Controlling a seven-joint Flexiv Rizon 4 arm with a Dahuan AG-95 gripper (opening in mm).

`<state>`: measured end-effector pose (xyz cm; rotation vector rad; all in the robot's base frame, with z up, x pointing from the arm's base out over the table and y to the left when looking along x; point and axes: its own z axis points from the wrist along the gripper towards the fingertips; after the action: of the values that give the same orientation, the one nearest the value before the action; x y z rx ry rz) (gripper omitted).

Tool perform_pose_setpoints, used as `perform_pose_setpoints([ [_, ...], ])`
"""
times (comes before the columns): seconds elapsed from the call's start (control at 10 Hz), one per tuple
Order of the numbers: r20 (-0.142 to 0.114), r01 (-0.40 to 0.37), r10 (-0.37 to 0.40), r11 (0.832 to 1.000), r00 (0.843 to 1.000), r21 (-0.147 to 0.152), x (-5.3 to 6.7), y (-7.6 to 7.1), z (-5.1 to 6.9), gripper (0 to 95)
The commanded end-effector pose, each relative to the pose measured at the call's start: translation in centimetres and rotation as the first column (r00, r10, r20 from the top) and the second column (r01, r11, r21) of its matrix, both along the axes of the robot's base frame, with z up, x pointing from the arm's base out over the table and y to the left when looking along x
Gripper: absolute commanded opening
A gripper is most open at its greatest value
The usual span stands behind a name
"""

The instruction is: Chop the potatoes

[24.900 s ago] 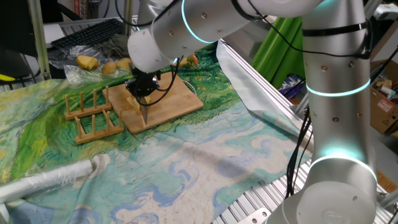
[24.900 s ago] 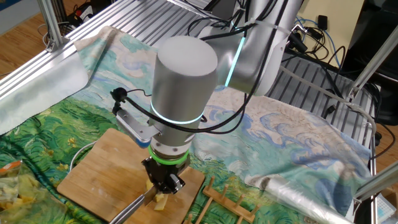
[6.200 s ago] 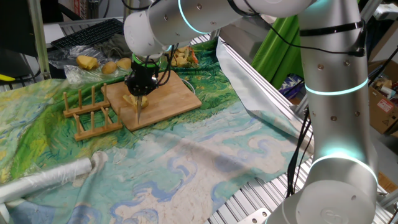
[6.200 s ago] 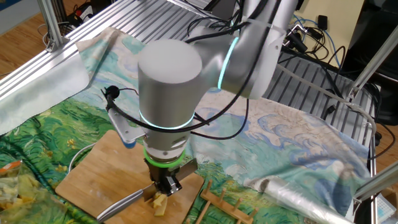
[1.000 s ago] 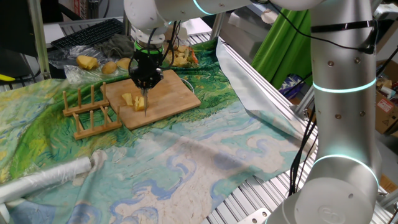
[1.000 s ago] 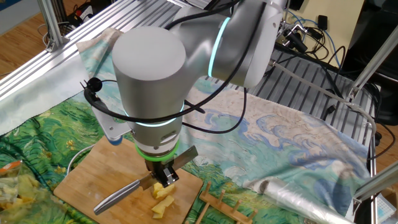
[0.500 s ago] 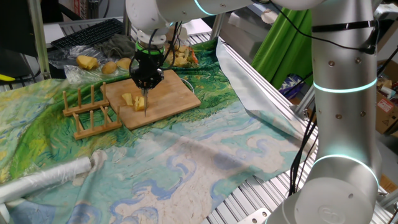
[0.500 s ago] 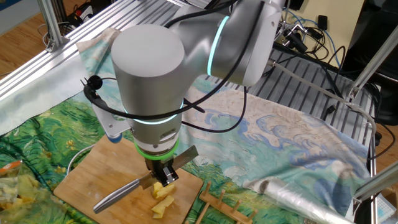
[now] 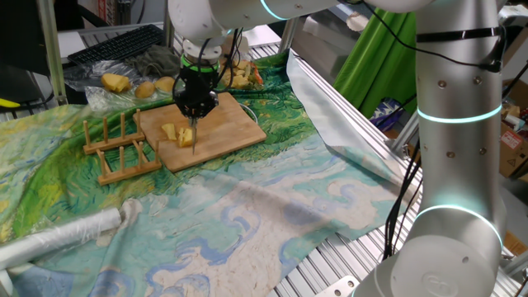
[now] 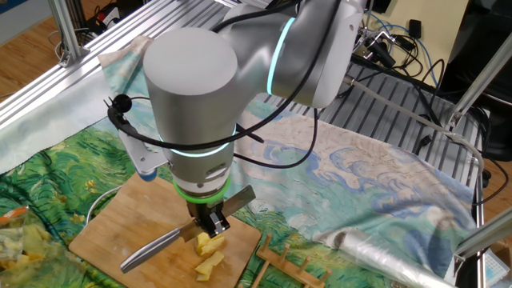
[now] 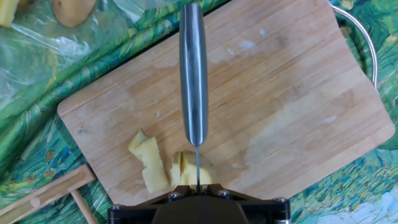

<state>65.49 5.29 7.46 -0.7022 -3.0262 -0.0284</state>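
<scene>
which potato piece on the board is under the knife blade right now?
The chunk directly beneath the hand, with the knife blade's edge raised above it. The other piece lies apart, to its left in the hand view, clear of the blade.

Painted-pattern cloth [image 9: 247, 206] over slatted metal table [image 10: 192, 16]; green drape [image 9: 371, 66] behind.

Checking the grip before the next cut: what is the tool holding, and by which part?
The tool holds a steel kitchen knife by its blade, edge down above the pale-yellow potato pieces; the rounded handle sticks out free.

The potatoes [image 11: 166, 165] now lie cut into pieces.
</scene>
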Motion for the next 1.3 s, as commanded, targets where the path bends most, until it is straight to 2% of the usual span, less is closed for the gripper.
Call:
perform_pose_setpoints([
  [0.1, -0.001, -0.001, 0.001, 1.000, 1.000, 0.000, 0.0, 0.0, 0.1, 0.0],
  [0.2, -0.002, 0.002, -0.002, 1.000, 1.000, 0.003, 0.0, 0.1, 0.0, 0.0],
  [0.4, 0.002, 0.004, -0.004, 1.000, 1.000, 0.006, 0.2, 0.6, -1.3, 0.0],
  [0.5, 0.015, -0.004, 0.004, 1.000, 1.000, 0.009, 0.6, 0.9, -3.7, 0.0],
  [0.6, 0.054, -0.012, 0.012, 1.000, 0.998, 0.000, 0.9, 0.9, -6.4, 0.0],
  [0.7, 0.058, -0.008, 0.009, 1.000, 0.998, -0.021, 0.9, 0.8, -8.2, 0.0],
  [0.8, 0.058, 0.001, 0.000, 1.000, 0.998, -0.007, 0.8, 0.9, -8.1, 0.0],
  [0.9, 0.047, 0.004, -0.004, 1.000, 0.999, -0.002, 0.7, 0.9, -7.8, 0.0],
  [1.1, 0.052, 0.006, -0.007, 1.000, 0.999, 0.010, 0.9, 0.9, -7.5, 0.0],
  [1.3, 0.046, 0.002, -0.003, 1.000, 0.999, 0.007, 0.9, 0.9, -7.4, 0.0],
])
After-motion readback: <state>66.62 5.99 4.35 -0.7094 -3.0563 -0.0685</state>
